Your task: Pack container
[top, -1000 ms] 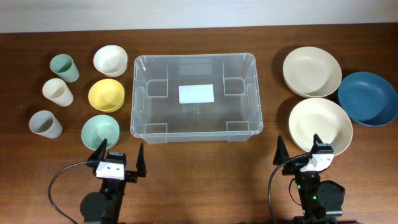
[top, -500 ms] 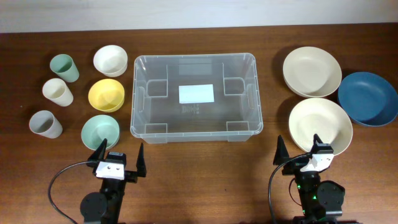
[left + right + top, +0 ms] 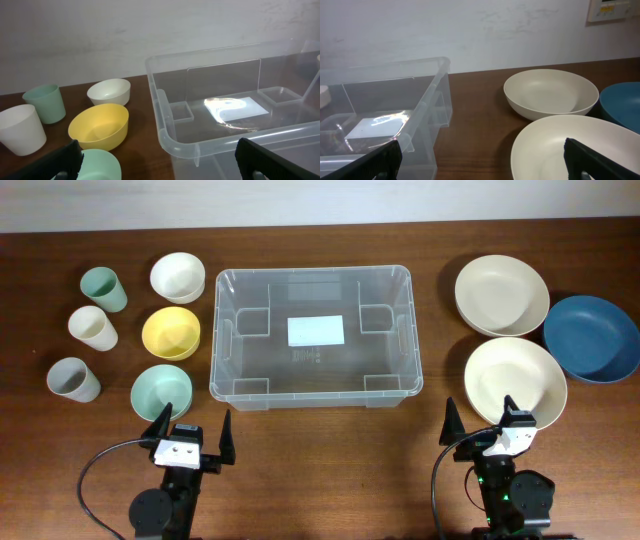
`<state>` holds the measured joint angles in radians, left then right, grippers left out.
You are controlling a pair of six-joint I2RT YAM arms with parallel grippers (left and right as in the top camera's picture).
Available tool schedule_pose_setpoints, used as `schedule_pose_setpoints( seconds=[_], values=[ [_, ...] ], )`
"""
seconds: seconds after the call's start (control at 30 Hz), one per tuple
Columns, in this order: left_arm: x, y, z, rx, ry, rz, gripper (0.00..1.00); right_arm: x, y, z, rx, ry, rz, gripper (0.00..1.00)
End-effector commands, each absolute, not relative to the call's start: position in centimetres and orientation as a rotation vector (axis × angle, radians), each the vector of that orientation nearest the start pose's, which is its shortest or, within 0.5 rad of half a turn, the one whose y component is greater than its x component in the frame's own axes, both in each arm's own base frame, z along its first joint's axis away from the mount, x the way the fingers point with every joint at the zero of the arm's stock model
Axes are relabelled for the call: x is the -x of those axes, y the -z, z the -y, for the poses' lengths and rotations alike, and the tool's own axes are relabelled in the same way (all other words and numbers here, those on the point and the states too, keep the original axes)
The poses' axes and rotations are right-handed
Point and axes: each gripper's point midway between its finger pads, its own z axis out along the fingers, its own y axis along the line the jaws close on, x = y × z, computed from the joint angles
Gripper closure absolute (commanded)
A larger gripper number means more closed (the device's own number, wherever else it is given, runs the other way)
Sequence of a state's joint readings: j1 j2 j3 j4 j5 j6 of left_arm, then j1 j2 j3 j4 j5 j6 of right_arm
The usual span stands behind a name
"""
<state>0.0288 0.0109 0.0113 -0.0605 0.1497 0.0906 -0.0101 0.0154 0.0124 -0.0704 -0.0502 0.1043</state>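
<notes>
The container [image 3: 225, 340] is a large clear plastic bin with a white label on its bottom, empty, in the middle of the table; its near rim [image 3: 200, 145] and left corner fill the left wrist view, and its right end [image 3: 427, 107] shows in the right wrist view. My left gripper [image 3: 192, 432] stands open in front of the container's left corner, beside the mint bowl [image 3: 161, 391]. My right gripper [image 3: 482, 423] stands open at the near edge of a cream plate [image 3: 515, 378]. Neither holds anything.
Left of the container stand a white bowl [image 3: 178, 277], a yellow bowl [image 3: 172, 332], and a mint cup [image 3: 103, 289], a cream cup [image 3: 92, 327] and a grey cup [image 3: 73, 379]. On the right lie a second cream plate [image 3: 501, 295] and a blue plate [image 3: 591, 338].
</notes>
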Motion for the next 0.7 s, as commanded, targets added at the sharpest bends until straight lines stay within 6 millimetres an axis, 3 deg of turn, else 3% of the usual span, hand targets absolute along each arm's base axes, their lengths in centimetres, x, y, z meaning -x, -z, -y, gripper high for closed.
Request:
schedule_pose_setpoints(
  seconds=[0.0, 0.23, 0.33, 0.47, 0.67],
  values=[
    [-24.5, -16.1, 1.7, -0.174, 0.014, -1.623, 0.01, -24.6, -15.7, -0.7, -0.054, -0.114, -1.643, 0.01],
    [-24.5, -16.1, 1.7, -0.174, 0.015, -1.623, 0.01, -24.6, -15.8, -0.7, -0.054, -0.116, -1.64, 0.01],
    [-24.5, -16.1, 1.7, -0.174, 0.015, -1.624, 0.01, -24.6, -16.3, -1.8, -0.012, -0.175, -1.622, 0.01],
    [-24.5, -16.1, 1.7, -0.174, 0.015, -1.623, 0.01, -24.0, -19.7, -3.2, 0.059, -0.235, -1.542, 0.01],
    [-24.5, -16.1, 1.7, -0.174, 0.015, -1.623, 0.01, -22.6, -26.4, -1.1, -0.031, -0.135, -1.526, 0.01]
  ],
)
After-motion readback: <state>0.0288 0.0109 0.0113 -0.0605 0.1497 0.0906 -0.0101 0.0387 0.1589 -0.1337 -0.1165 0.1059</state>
